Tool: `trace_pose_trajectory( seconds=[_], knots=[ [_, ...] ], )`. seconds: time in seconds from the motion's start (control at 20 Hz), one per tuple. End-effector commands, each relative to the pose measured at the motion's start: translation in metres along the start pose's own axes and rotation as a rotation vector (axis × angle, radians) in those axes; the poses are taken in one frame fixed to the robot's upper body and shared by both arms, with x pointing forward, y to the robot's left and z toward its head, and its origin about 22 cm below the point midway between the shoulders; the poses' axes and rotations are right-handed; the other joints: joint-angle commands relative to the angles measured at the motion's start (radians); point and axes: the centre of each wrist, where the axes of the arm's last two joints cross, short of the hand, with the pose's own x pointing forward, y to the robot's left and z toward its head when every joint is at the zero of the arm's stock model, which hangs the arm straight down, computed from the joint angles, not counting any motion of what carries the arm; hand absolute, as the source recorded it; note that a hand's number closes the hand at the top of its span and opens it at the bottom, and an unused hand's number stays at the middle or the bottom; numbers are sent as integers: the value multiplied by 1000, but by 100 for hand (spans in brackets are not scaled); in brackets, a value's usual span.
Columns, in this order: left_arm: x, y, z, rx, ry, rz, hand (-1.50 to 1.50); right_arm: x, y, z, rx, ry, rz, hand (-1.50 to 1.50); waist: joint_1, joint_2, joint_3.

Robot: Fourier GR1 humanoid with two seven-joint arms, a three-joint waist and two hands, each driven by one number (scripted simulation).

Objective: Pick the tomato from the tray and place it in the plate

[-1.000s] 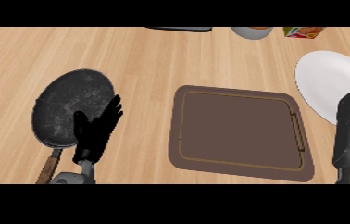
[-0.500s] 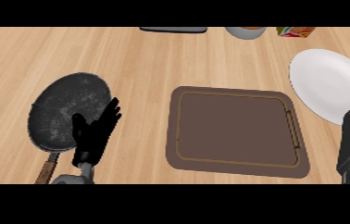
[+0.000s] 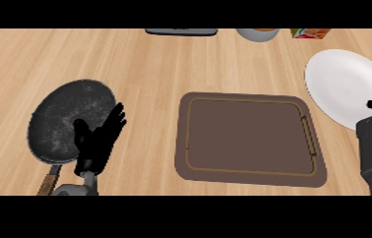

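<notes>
The brown tray (image 3: 251,175) lies at the middle of the counter with nothing showing on it. No tomato is visible in the head view. The white plate (image 3: 338,84) sits at the right, cut by the view's edge. My left hand (image 3: 98,138) rests open at the lower left, fingers up, beside a dark pan. Of my right hand (image 3: 364,143) only a dark sliver shows at the right edge, just below the plate and right of the tray.
A black speckled frying pan (image 3: 65,116) with a wooden handle lies at the left, partly under my left hand. Along the far edge sit a dark flat object (image 3: 181,31), a grey bowl (image 3: 256,34) and a colourful box (image 3: 310,33).
My right arm has stayed about where it was at the right edge and more of the plate now shows. The left hand has stayed still.
</notes>
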Motion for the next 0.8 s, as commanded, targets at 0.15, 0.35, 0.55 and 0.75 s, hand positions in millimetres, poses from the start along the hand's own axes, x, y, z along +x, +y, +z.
trace_pose_trajectory(
  seconds=[0.15,0.35,0.55,0.75],
  knots=[
    [-9,12,7,16,12,-1,0,-8,7,13,-84,-47,-242,-150,1,-6,1],
    [-4,5,3,1,23,2,0,3,2,18,-163,-36,-384,-150,-4,-6,1],
    [-4,10,3,27,11,4,0,12,-4,20,-162,5,-455,-150,-24,-15,-2],
    [-13,20,8,42,13,18,0,-5,-8,66,-57,4,-517,-150,-43,-25,-4]
  ],
)
